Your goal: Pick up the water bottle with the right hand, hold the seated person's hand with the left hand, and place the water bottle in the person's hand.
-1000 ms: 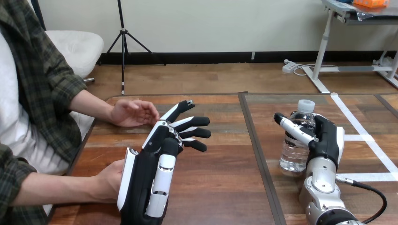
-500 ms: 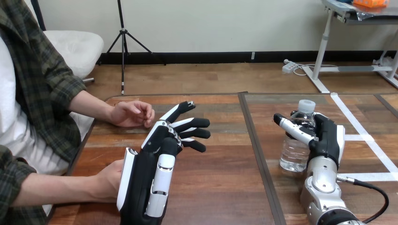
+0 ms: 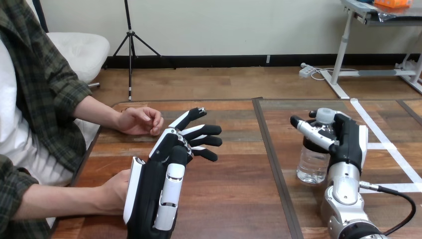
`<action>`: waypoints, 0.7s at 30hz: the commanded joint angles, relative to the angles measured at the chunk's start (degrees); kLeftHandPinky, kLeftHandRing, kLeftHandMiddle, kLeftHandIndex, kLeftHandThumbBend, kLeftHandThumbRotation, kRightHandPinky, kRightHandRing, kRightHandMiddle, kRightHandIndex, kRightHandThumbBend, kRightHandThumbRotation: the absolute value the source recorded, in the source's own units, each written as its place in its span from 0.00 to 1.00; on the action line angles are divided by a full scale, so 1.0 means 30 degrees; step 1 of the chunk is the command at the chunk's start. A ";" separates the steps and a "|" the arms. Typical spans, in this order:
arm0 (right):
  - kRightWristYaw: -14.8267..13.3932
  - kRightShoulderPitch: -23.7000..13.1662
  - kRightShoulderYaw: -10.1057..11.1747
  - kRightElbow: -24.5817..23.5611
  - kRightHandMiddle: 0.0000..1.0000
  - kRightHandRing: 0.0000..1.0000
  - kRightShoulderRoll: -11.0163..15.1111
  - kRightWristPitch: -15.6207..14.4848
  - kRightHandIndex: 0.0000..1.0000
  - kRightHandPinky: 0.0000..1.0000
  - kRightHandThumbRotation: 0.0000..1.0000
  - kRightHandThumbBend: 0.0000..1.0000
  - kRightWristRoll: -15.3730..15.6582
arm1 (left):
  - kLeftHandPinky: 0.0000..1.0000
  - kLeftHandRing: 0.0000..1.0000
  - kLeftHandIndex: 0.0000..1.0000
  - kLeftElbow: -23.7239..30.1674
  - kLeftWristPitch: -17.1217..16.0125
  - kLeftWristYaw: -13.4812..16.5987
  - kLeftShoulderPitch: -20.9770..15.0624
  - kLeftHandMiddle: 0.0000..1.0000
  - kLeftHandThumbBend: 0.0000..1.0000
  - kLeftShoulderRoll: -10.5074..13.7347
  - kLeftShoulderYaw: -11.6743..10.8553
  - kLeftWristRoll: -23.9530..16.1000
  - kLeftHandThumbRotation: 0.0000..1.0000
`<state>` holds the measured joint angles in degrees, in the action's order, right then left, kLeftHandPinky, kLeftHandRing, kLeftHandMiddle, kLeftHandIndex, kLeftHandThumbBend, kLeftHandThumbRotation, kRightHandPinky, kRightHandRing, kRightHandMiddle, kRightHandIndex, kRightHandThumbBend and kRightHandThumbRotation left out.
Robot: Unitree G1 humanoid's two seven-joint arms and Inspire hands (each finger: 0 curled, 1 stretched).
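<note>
A clear water bottle (image 3: pixel 312 162) with a white cap stands on the right half of the wooden table (image 3: pixel 234 199). My right hand (image 3: pixel 346 142) is at it: the thumb crosses the bottle's front below the neck and fingertips curl round the far side by the cap. My left hand (image 3: pixel 169 157) hovers at the lower left with fingers spread straight, pointing up and right. The person's hand at the lower left (image 3: pixel 115 191) lies against the left side of that hand; I cannot tell whether it is held. The person's other hand (image 3: pixel 142 121) rests loosely curled on the table.
A dark seam (image 3: pixel 271 159) runs down the table between its two halves. White tape lines (image 3: pixel 385 147) cross the right half behind the bottle. The person's forearms enter from the left edge.
My right hand has shifted up a little and its fingers have stayed as bent as before round the bottle. The person's upper hand has curled its fingers. The left hand has stayed put.
</note>
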<state>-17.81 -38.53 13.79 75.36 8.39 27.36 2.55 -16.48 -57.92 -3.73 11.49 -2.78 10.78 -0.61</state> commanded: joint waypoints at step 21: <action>0.1476 -0.0834 0.0139 -0.1239 0.47 0.43 0.0003 0.3415 0.46 0.36 0.00 0.75 -0.0750 | 0.52 0.64 0.80 -0.0031 -0.0265 -0.0137 -0.1056 0.69 0.33 -0.0568 0.0109 0.0278 0.98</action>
<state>-14.61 -38.52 13.89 74.94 8.65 34.03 1.36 -16.49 -57.92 -4.17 11.21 -2.78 10.92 0.09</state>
